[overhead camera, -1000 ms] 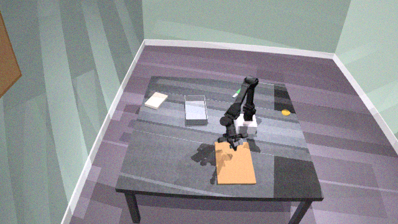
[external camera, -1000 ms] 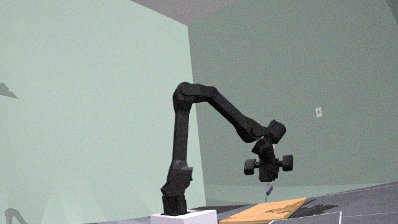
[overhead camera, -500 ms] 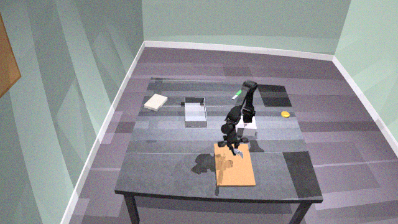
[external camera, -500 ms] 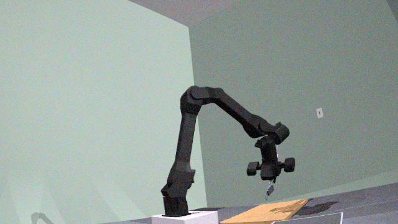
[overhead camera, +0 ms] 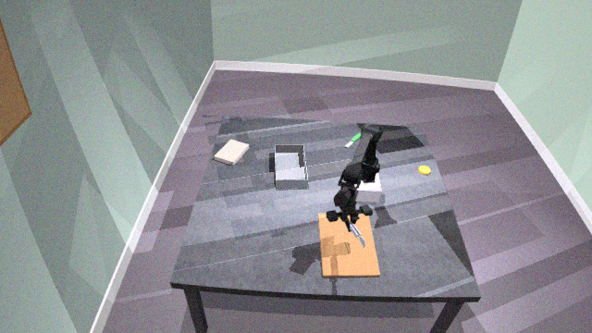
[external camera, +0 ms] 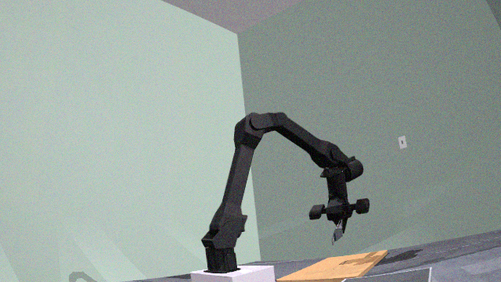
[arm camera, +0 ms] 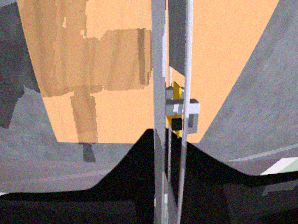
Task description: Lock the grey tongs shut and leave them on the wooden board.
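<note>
My gripper [overhead camera: 351,226] [external camera: 341,226] [arm camera: 156,135] is shut on the grey tongs [overhead camera: 358,236] [external camera: 337,236] [arm camera: 159,75], pointing down above the wooden board [overhead camera: 363,265] [external camera: 322,269] [arm camera: 230,45]. The two tong arms lie close together, nearly parallel. In the wrist view a small grey block with a yellow part sits across them, just beyond the fingers. The tongs slant downward from the fingers in the exterior view, with air between them and the board. I cannot tell whether the lock has caught. The fingers hide part of the tongs.
The roasting tin [overhead camera: 291,184] [external camera: 395,276] stands left of the arm in the top view. A cream block [overhead camera: 231,152] lies at the far left. A green-handled tool [overhead camera: 355,138] and a yellow disc [overhead camera: 425,170] lie towards the back and right. The arm stands on a white base [overhead camera: 370,191] [external camera: 250,274].
</note>
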Robot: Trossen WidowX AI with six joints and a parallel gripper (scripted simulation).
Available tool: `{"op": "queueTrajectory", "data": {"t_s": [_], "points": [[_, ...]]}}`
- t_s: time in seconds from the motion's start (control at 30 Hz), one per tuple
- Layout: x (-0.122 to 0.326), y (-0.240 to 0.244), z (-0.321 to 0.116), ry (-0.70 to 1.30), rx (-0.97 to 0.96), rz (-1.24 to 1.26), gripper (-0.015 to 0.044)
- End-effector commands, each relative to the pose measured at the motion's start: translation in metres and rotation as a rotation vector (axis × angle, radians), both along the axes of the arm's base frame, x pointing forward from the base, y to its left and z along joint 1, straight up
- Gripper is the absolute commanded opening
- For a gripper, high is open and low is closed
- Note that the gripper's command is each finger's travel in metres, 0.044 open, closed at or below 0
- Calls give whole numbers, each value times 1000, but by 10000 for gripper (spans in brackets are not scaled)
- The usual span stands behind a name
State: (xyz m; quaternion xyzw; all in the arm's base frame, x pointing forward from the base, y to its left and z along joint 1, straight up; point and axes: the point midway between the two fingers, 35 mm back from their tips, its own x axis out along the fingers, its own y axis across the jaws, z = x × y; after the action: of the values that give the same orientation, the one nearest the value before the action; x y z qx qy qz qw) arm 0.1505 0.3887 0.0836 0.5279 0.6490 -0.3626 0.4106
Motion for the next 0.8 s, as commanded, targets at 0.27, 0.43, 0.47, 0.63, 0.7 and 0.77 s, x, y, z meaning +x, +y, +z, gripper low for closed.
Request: {"op": "queueTrajectory", "data": {"t_s": [0.27, 0.43, 0.47, 0.63, 0.7, 0.77], "points": [[-7, -7, 5, -81, -214, 51, -150], [-10, -12, 10, -117, -301, 77, -150], [-10, -13, 11, -124, -319, 83, -150], [-12, -16, 13, -143, -362, 98, -150], [-12, -16, 13, -143, -362, 98, -150], [-12, -16, 13, -143, -362, 98, -150]]}}
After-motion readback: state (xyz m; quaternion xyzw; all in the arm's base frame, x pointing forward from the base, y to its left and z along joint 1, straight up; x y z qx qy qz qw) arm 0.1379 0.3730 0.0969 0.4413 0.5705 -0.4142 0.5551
